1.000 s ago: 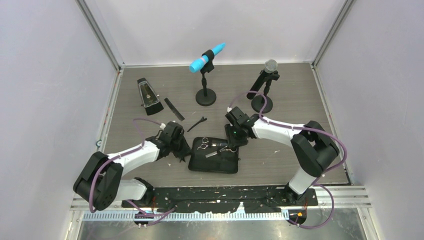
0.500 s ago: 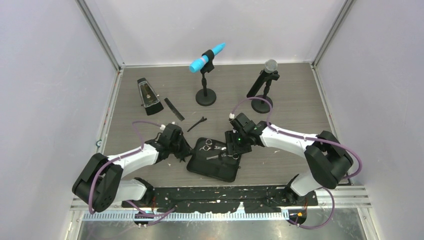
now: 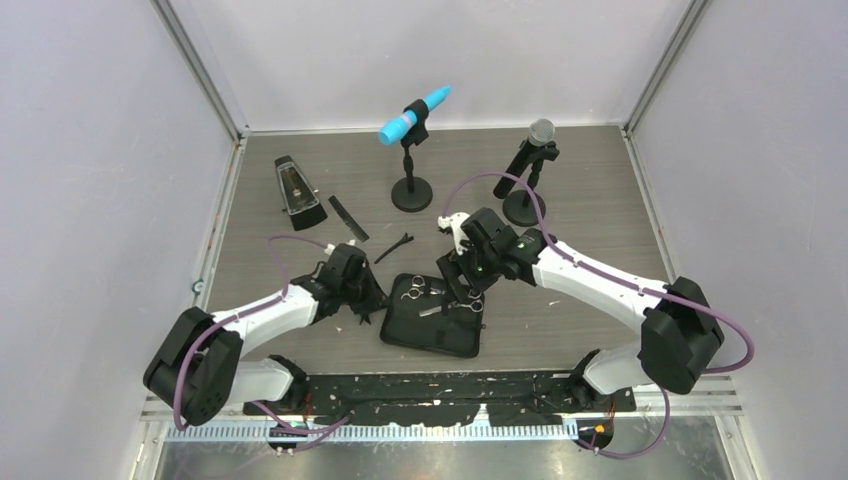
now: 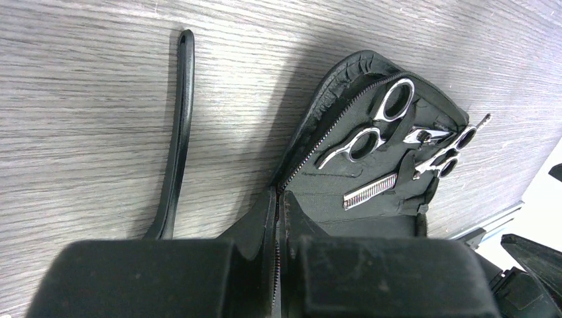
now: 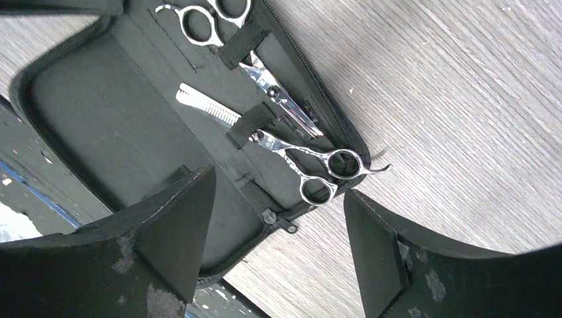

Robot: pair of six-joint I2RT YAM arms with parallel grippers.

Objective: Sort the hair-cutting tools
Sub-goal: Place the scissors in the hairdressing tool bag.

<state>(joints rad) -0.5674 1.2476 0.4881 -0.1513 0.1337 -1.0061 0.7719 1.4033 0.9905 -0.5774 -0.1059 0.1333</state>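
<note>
The black zip case (image 3: pixel 432 328) lies open near the front of the table. Two silver scissors (image 3: pixel 412 292) (image 3: pixel 468 303) lie inside it, also clear in the right wrist view (image 5: pixel 317 172) (image 5: pixel 211 18). My left gripper (image 3: pixel 372 300) is shut on the case's left zip edge (image 4: pixel 291 179). My right gripper (image 3: pixel 462 283) hovers open over the case's right end, and its fingertips (image 5: pixel 199 192) straddle empty space just short of the nearer scissors' rings. A black hair clip (image 3: pixel 394 248) (image 4: pixel 179 132) lies on the table beyond the case. Farther left is the flat black comb (image 3: pixel 348 218).
A black metronome (image 3: pixel 297 186) stands at the back left. A blue microphone on a stand (image 3: pixel 411 193) and a silver one on a stand (image 3: pixel 522 208) stand behind the case. The table's front edge (image 5: pixel 40 192) runs just past the case.
My right gripper has opened wide and pulled back slightly, leaving the second scissors lying in the case. The case has turned a little. My left gripper stays shut on its edge.
</note>
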